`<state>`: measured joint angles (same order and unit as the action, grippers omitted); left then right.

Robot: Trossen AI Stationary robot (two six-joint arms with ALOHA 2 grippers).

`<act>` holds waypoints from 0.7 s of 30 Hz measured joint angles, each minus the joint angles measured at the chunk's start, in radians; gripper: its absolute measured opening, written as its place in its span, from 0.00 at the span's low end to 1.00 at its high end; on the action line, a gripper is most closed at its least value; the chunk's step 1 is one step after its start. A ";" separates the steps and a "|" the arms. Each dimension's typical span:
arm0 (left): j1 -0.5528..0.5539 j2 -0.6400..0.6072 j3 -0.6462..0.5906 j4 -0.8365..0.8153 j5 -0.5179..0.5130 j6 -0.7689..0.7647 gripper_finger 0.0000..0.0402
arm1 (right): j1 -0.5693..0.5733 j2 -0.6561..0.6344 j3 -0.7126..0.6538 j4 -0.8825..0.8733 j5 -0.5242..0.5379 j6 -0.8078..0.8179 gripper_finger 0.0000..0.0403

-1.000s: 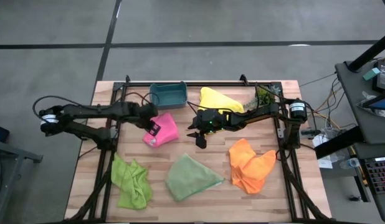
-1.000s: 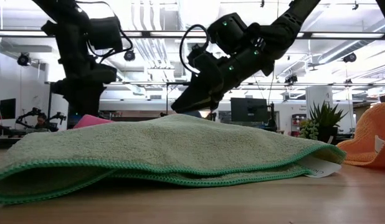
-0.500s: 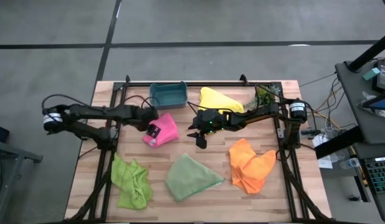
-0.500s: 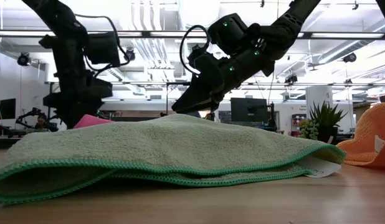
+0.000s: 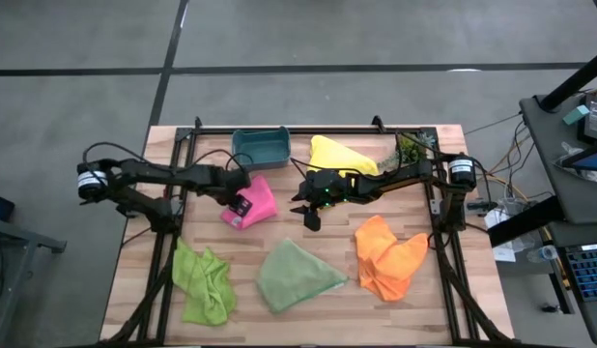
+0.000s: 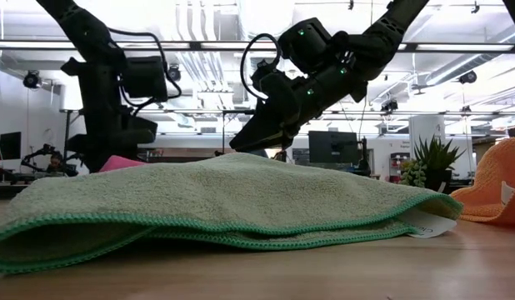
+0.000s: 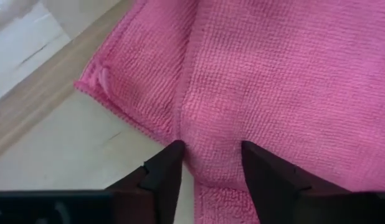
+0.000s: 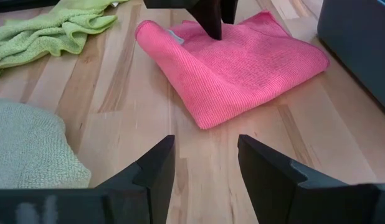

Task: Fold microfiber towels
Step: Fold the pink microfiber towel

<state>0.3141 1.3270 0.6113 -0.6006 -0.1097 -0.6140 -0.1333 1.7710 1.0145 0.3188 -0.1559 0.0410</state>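
The left arm's base end has swung nearer the table since a second ago. The left gripper (image 7: 208, 163) sits on the pink towel (image 5: 255, 201), fingers parted astride a raised pleat — whether pinching it, unclear. Beside the pink towel, the right gripper (image 5: 309, 215) hovers, fingers apart, empty.

Teal bin (image 5: 260, 147), plant sprig (image 5: 410, 148), wooden table (image 5: 308, 309)

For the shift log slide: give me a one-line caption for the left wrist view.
Left gripper fingers straddling a raised fold of the pink towel lying on the wooden table.
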 joint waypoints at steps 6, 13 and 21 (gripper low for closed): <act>0.000 -0.019 0.019 0.002 0.007 0.054 0.20 | 0.000 0.000 0.000 0.000 0.000 0.000 0.41; 0.000 -0.044 0.058 -0.003 0.004 0.103 0.01 | 0.000 0.000 0.000 0.000 0.000 0.000 0.41; 0.000 -0.088 0.143 -0.018 -0.077 0.292 0.00 | 0.000 0.000 0.000 0.000 0.000 0.000 0.41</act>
<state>0.3139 1.2390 0.7543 -0.6183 -0.1867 -0.3220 -0.1331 1.7710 1.0145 0.3187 -0.1555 0.0406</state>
